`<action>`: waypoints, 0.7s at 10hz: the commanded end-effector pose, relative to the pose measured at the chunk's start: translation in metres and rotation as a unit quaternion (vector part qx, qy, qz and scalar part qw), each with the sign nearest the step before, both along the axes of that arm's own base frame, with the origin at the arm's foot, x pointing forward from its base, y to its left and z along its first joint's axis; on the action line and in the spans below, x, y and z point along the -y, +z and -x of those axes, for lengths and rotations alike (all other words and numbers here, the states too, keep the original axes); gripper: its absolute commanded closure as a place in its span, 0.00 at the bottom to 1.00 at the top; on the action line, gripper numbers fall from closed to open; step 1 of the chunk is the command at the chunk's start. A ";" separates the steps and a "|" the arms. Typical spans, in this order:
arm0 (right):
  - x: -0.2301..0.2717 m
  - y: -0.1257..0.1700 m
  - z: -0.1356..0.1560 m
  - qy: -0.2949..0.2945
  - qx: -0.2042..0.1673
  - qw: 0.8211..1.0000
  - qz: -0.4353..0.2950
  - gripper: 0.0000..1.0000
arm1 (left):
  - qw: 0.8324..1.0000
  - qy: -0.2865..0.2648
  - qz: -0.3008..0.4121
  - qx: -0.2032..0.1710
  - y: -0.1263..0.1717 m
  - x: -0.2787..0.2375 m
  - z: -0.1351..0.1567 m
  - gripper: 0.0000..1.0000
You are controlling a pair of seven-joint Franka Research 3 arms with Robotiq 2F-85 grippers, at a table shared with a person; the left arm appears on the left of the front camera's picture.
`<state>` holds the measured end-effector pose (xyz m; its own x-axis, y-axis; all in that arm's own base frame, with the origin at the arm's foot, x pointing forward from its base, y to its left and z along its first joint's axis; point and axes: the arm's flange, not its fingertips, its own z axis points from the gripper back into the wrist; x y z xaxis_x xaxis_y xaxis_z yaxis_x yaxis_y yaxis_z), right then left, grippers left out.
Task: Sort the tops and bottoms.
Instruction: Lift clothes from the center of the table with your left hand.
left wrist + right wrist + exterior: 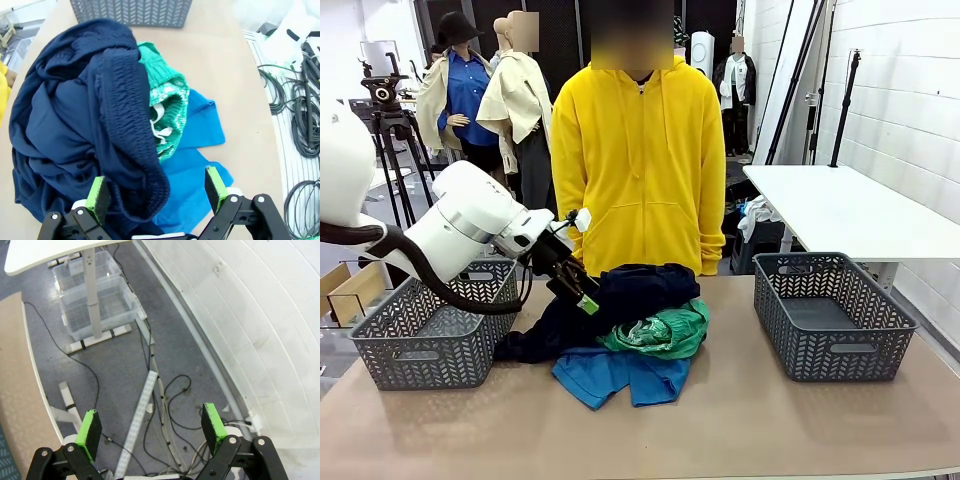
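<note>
While the clothes lie in one heap at the middle of the table (770, 420), between the left basket (420, 330) and the right basket (830, 315), neither basket holds any garment, so by my judgement the sorting is not yet begun. The navy garment (630, 295) sits on top of the pile. The green shorts (665, 330) are tucked partly beneath its near edge, and the blue shorts lie flat at the bottom, nearest the robot. The left gripper (582, 298) hangs over the middle of the navy garment, jaws wide with nothing clamped. This placing suggests a first pick of the topmost piece, which must come off before the others are free. A person (640, 160) in a yellow hooded top stands at the far side, arms down. The left wrist view adds what the front view cannot give. The garment's gathered waistband (127, 115) runs down between the green pads (97, 192), though contact cannot be told, and the shorts' white drawstring (159, 112) shows just beside it. The right gripper (151, 429), seen in its own wrist view, hangs off the table over floor (115, 355) and cables (170, 405), jaws likewise wide and empty.
</note>
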<state>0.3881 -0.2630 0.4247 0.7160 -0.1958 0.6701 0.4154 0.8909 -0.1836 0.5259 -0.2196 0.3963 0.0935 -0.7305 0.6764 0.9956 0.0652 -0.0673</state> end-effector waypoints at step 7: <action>0.001 0.000 0.001 0.003 -0.006 1.000 0.002 0.00 | 0.999 0.003 -0.016 0.033 -0.031 0.009 0.003 0.05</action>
<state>0.3881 -0.2630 0.4247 0.7160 -0.1958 0.6701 0.4154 0.8909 -0.1836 0.5223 -0.2265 0.3707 0.0807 -0.7542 0.6516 0.9965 0.0751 -0.0365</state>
